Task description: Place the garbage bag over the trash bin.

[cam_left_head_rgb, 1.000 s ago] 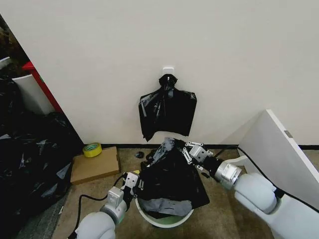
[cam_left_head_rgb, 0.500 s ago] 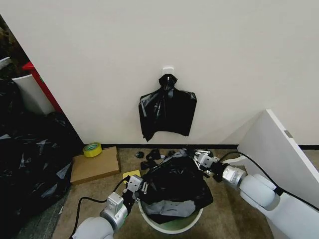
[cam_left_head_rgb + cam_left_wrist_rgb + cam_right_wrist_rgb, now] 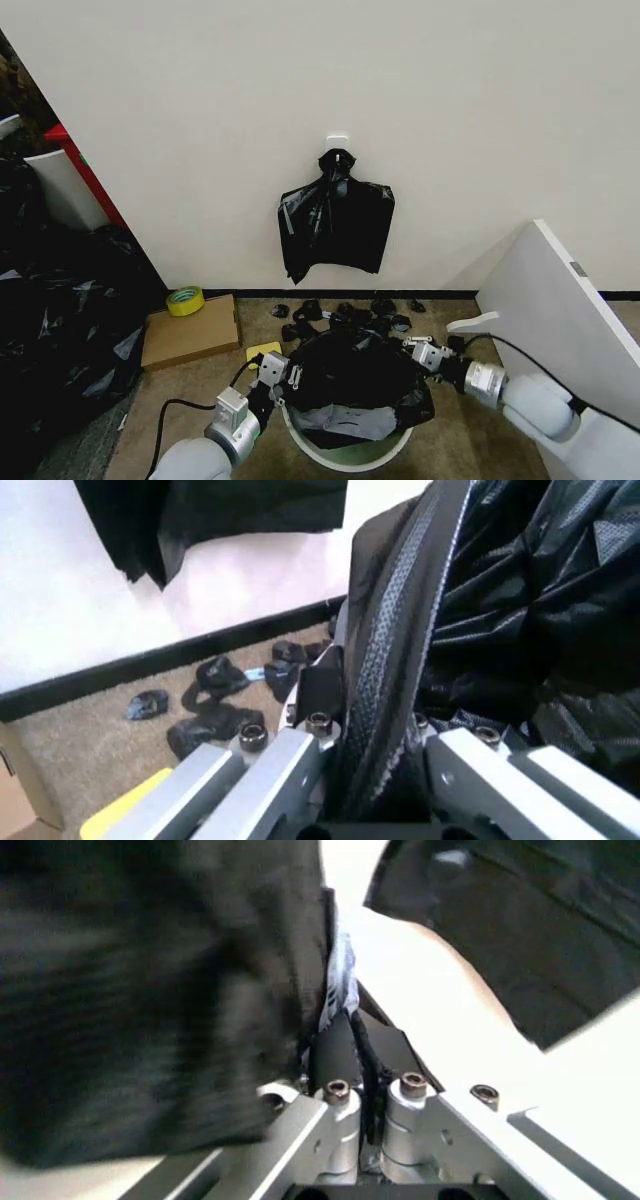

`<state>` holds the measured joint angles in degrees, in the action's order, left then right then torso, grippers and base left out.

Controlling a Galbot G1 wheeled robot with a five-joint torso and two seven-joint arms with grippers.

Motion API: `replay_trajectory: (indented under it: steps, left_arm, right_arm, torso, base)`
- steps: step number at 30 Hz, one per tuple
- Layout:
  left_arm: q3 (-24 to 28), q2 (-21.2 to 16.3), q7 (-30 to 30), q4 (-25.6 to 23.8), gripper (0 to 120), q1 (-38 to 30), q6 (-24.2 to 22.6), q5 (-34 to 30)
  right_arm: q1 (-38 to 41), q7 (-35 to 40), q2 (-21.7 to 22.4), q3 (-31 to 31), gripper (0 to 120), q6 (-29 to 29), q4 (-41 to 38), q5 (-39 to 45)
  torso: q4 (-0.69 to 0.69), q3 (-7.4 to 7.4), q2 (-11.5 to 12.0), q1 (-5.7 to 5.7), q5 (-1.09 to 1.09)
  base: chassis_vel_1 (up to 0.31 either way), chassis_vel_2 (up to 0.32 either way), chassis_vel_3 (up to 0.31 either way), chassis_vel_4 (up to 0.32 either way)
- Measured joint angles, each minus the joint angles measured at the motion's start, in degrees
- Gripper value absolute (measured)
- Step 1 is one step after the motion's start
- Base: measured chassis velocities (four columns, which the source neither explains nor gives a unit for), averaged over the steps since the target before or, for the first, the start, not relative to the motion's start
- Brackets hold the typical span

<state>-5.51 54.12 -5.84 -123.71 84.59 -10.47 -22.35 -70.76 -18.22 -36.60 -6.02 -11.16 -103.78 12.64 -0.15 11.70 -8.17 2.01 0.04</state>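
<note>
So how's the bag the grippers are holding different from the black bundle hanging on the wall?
The garbage bag is spread open over the trash bin; the wall bundle hangs flat and folded, knotted at its top. The garbage bag is pinched by the left gripper and right gripper; nothing touches the bundle. Both are glossy, wrinkled black plastic.

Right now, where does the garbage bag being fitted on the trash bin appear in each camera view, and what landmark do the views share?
Head view: the garbage bag drapes over the white trash bin at bottom centre, held between the left gripper and right gripper.
Left wrist view: the bag fills the right half, an edge pinched in the fingers.
Right wrist view: the bag covers the left half.
Shared landmark: the black bag bundle hanging on the wall, seen in all three.
</note>
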Motion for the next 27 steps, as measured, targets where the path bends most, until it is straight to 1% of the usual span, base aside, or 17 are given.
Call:
replay_trajectory:
  steps: [2,4,7,8,11,13,15,16,19,22,23,24,26,27]
  left_arm:
    - [-0.1,0.0,0.0,0.0,1,0.2,0.0,0.0]
    - [-0.4,0.0,-0.6,0.4,1,0.2,0.0,0.0]
    - [-0.8,0.5,-2.4,1.0,1,-0.1,-0.8,-0.8]
    - [-0.8,0.5,-2.4,1.0,1,-0.1,-0.8,-0.8]
    - [-1.3,2.1,-5.0,1.4,1,-0.3,-2.4,-3.0]
    - [-1.4,2.6,-5.2,1.4,1,-0.2,-2.6,-3.7]
    - [-1.6,2.7,-5.3,1.1,1,0.2,-2.7,-4.2]
    - [-1.6,2.7,-5.3,1.1,1,0.2,-2.7,-4.2]
    - [-1.9,2.4,-5.7,0.9,1,0.7,-2.7,-4.5]
    - [-2.2,2.4,-7.3,1.4,1,0.9,-2.7,-4.6]
    - [-2.2,2.4,-7.3,1.4,1,0.9,-2.7,-4.6]
    - [-2.2,2.6,-7.9,1.5,1,1.1,-2.7,-4.7]
    - [-2.4,3.0,-9.2,1.6,1,1.4,-2.7,-5.2]
    - [-2.4,3.3,-10.0,1.7,1,1.5,-2.7,-5.7]
  right_arm:
    - [-0.6,1.2,-0.3,-0.2,2,0.6,-0.1,0.9]
    - [-2.8,6.4,-1.2,-1.2,12,3.6,-1.9,5.1]
    - [-3.9,9.2,-2.0,-3.0,23,5.7,-3.2,9.0]
    - [-3.9,9.2,-2.0,-3.0,23,5.7,-3.2,9.0]
    - [-5.3,11.6,-2.3,-5.5,36,9.0,-5.2,13.6]
    - [-6.0,12.4,-2.3,-6.4,44,10.4,-5.7,15.4]
    - [-6.4,12.5,-2.2,-7.0,51,11.2,-5.7,16.7]
    - [-6.4,12.5,-2.2,-7.0,51,11.2,-5.7,16.7]
    - [-6.4,14.5,-2.6,-8.4,65,13.5,-6.0,20.0]
    - [-7.0,17.8,-3.1,-12.3,79,17.7,-7.5,24.9]
    - [-7.0,17.8,-3.1,-12.3,79,17.7,-7.5,24.9]
    - [-7.4,18.7,-3.1,-13.7,83,18.8,-7.9,26.2]
    - [-8.8,21.6,-3.0,-17.1,91,22.4,-9.9,30.5]
    - [-9.9,23.4,-2.9,-19.1,95,24.6,-11.7,34.4]
  torso:
    - [0.01,0.0,0.0,0.0,0.0]
    - [-0.01,0.0,0.0,0.0,0.0]
    - [0.01,0.0,0.0,0.0,0.0]
    - [0.01,0.0,0.0,0.0,0.0]
    - [0.0,0.0,0.0,0.0,-0.01]
    - [0.0,0.0,0.0,0.0,-0.02]
    - [-0.01,0.0,0.0,0.0,-0.02]
    - [-0.01,0.0,0.0,0.0,-0.02]
    - [0.01,0.0,0.0,0.0,-0.01]
    - [0.0,0.0,0.0,0.0,-0.01]
    - [0.0,0.0,0.0,0.0,-0.01]
    - [0.01,0.0,0.0,0.0,-0.01]
    - [0.0,0.0,0.0,0.0,-0.01]
    - [-0.01,0.0,0.0,0.0,-0.01]
  base:
    - [0.0,0.0,0.0,0.0]
    - [0.0,0.0,0.0,0.0]
    - [0.0,0.0,0.0,0.0]
    - [0.0,0.0,0.0,0.0]
    - [0.0,0.0,0.0,0.0]
    - [0.0,0.0,0.0,0.0]
    - [0.0,0.0,0.0,0.0]
    - [0.0,0.0,0.0,0.0]
    - [0.0,0.0,0.0,0.0]
    - [0.0,0.0,0.0,0.0]
    - [0.0,0.0,0.0,0.0]
    - [0.0,0.0,0.0,0.0]
    - [0.0,0.0,0.0,0.0]
    - [0.0,0.0,0.0,0.0]
